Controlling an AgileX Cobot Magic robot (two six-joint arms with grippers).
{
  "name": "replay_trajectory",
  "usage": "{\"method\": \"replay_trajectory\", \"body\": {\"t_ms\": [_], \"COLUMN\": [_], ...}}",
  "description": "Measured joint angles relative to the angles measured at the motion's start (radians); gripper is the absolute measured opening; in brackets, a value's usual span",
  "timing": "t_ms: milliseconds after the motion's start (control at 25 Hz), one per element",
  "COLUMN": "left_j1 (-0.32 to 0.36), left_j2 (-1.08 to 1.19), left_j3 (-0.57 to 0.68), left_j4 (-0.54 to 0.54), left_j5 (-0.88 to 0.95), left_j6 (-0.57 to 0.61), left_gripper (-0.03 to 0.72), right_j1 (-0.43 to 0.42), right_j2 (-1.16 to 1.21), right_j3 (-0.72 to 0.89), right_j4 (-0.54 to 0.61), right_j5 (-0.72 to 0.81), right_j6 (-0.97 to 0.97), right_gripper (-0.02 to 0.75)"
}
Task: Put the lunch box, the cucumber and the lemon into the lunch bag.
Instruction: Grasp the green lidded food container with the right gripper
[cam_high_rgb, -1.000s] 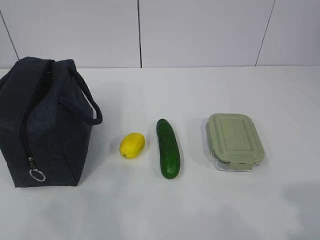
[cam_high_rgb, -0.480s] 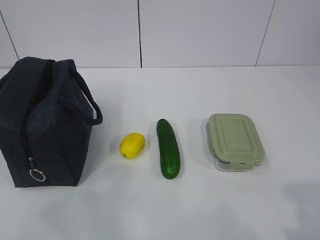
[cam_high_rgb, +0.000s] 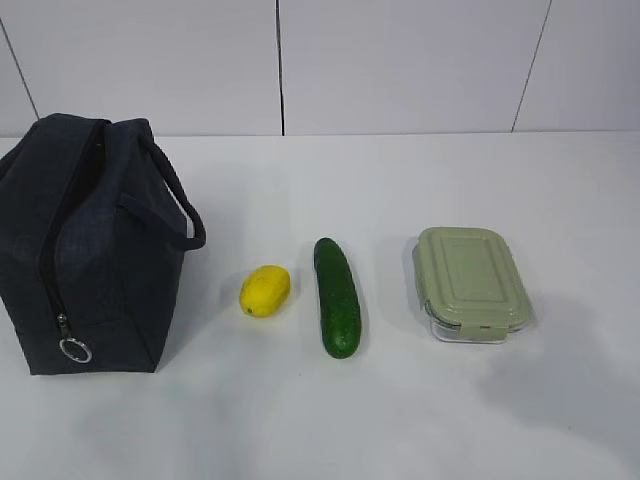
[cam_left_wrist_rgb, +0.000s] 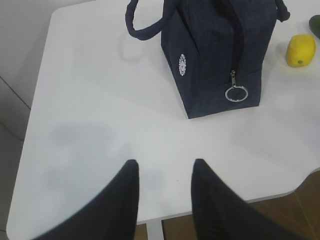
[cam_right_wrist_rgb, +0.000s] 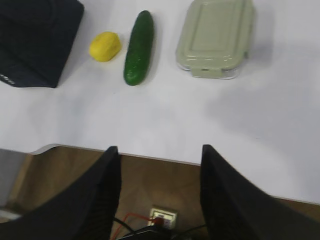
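Hidden or cut off: neither arm shows in the exterior view; only soft shadows fall on the table (cam_high_rgb: 420, 190) near the lower right. The bag (cam_high_rgb: 85, 240) is clipped at the left edge there. In the right wrist view only a corner of the bag shows at top left. In the left wrist view the cucumber is a sliver at the right edge and the box is out of frame. Whether the bag's top is open cannot be made out.
Bag: stands upright at the left of the table, zipper running down its near end to a metal ring pull (cam_left_wrist_rgb: 235, 93); a white logo (cam_left_wrist_rgb: 182, 65) on its side; one strap handle (cam_high_rgb: 175, 195) loops out toward the lemon.
Lemon: (cam_high_rgb: 265, 290) lies on the table just right of the bag, apart from it.
Cucumber: (cam_high_rgb: 337, 296) lies lengthwise between lemon and box, touching neither.
Box: (cam_high_rgb: 470, 282) rests flat right of the cucumber, green lid on.
Left gripper: (cam_left_wrist_rgb: 162, 172) fingers spread apart, holding nothing, above bare table near the front edge; the bag sits ahead and to its right, well apart.
Right gripper: (cam_right_wrist_rgb: 157, 155) fingers wide apart, empty, over the table's front edge; box, cucumber and lemon all lie ahead, well apart.
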Motion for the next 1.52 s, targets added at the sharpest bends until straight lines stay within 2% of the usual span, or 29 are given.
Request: {"method": "replay_trajectory", "body": {"t_ms": [200,360,600,680,800,920,1040,1240,1400,1520], "left_j1": [0.000,0.000,0.000,0.000,0.000,0.000,0.000,0.000,0.000,0.000], "left_j2": [0.000,0.000,0.000,0.000,0.000,0.000,0.000,0.000,0.000,0.000], "left_j3": [0.000,0.000,0.000,0.000,0.000,0.000,0.000,0.000,0.000,0.000], "left_j4": [0.000,0.000,0.000,0.000,0.000,0.000,0.000,0.000,0.000,0.000], "left_j5": [0.000,0.000,0.000,0.000,0.000,0.000,0.000,0.000,0.000,0.000], "left_j6": [0.000,0.000,0.000,0.000,0.000,0.000,0.000,0.000,0.000,0.000], "left_gripper": [0.238,0.238,0.238,0.238,0.238,0.238,0.238,0.238,0.238,0.238], "right_j1": [0.000,0.000,-0.026,-0.086,-0.225,-0.320,-0.339,-0.339,-0.341,-0.342], "right_j2": [0.237,0.422,0.682,0.738,0.809,0.879,0.958,1.127,1.252,1.320], "right_j3": [-0.041,-0.139,-0.272,-0.286,-0.292,-0.292,-0.315,-0.390,-0.451,-0.490], "right_j4": [0.257,0.375,0.414,0.419,0.427,0.486,0.527,0.479,0.476,0.475], "right_j5": [-0.020,-0.017,0.079,0.108,0.165,0.185,0.203,0.205,0.205,0.205], "right_j6": [-0.214,-0.353,-0.440,-0.472,-0.521,-0.587,-0.649,-0.679,-0.723,-0.752], "right_gripper": [0.386,0.385,0.384,0.384,0.383,0.383,0.383,0.398,0.459,0.543]}}
